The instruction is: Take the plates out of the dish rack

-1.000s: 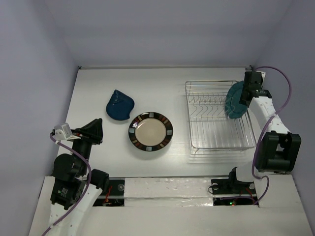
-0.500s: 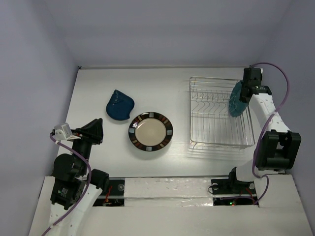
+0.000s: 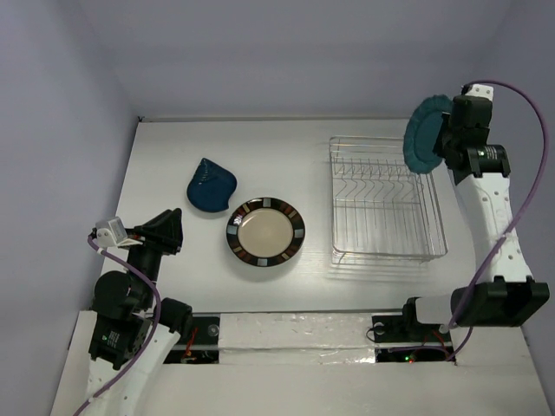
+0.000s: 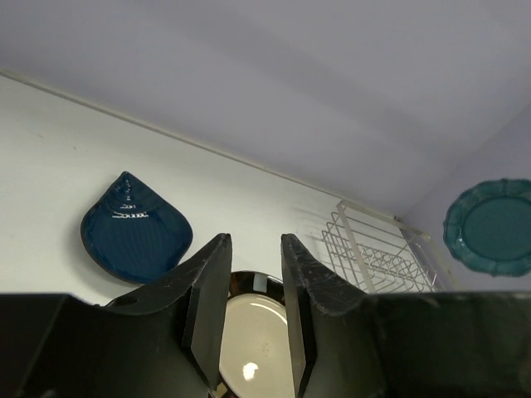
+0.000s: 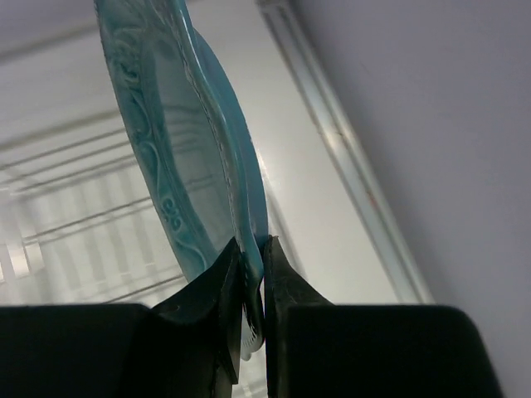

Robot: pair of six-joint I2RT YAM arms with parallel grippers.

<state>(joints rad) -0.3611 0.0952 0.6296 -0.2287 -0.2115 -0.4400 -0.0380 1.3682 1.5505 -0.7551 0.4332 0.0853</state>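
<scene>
My right gripper (image 3: 447, 137) is shut on the rim of a round teal plate (image 3: 427, 135) and holds it on edge in the air above the far right corner of the chrome wire dish rack (image 3: 388, 201). The right wrist view shows the plate (image 5: 187, 141) pinched between my gripper (image 5: 253, 249). The rack holds no other plates. A dark blue shell-shaped plate (image 3: 211, 186) and a round cream-centred plate with a dark patterned rim (image 3: 265, 231) lie flat on the table. My left gripper (image 3: 169, 227) is open and empty, near the front left; it shows in the left wrist view (image 4: 253, 249).
The white table (image 3: 286, 156) is walled by grey panels at the back and on both sides. The left wrist view shows the blue plate (image 4: 133, 232), the cream plate (image 4: 253, 348), the rack (image 4: 373, 253) and the held teal plate (image 4: 491, 225).
My right gripper has lifted the teal plate up out of the rack's right side into the air. The rack shifted slightly. The left arm has not moved.
</scene>
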